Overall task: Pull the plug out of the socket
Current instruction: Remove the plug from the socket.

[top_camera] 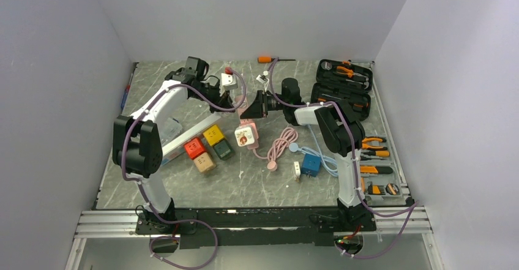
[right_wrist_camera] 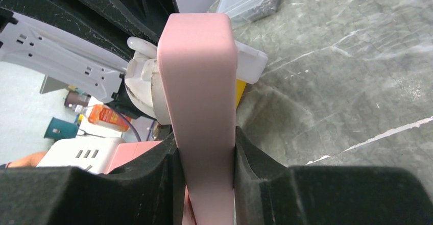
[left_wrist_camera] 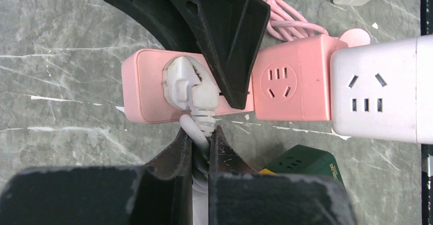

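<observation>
A flat pink socket [left_wrist_camera: 145,90] has a white plug [left_wrist_camera: 186,87] seated in its face. My left gripper [left_wrist_camera: 200,139] is shut on the plug's white cable and strain relief just below the plug; in the top view it is at the table's middle back [top_camera: 220,95]. My right gripper [right_wrist_camera: 207,148] is shut on the pink socket [right_wrist_camera: 199,77], seen edge-on there, with the plug [right_wrist_camera: 142,84] on its left face. One right finger [left_wrist_camera: 230,36] lies across the socket beside the plug. In the top view the right gripper [top_camera: 251,106] meets the left one.
A pink cube socket [top_camera: 246,135] with a coiled pink cord [top_camera: 280,144] lies just in front. Coloured cube sockets [top_camera: 208,144] sit front left and a blue adapter [top_camera: 310,165] front right. An open tool case [top_camera: 343,83] and loose pliers [top_camera: 373,142] are on the right.
</observation>
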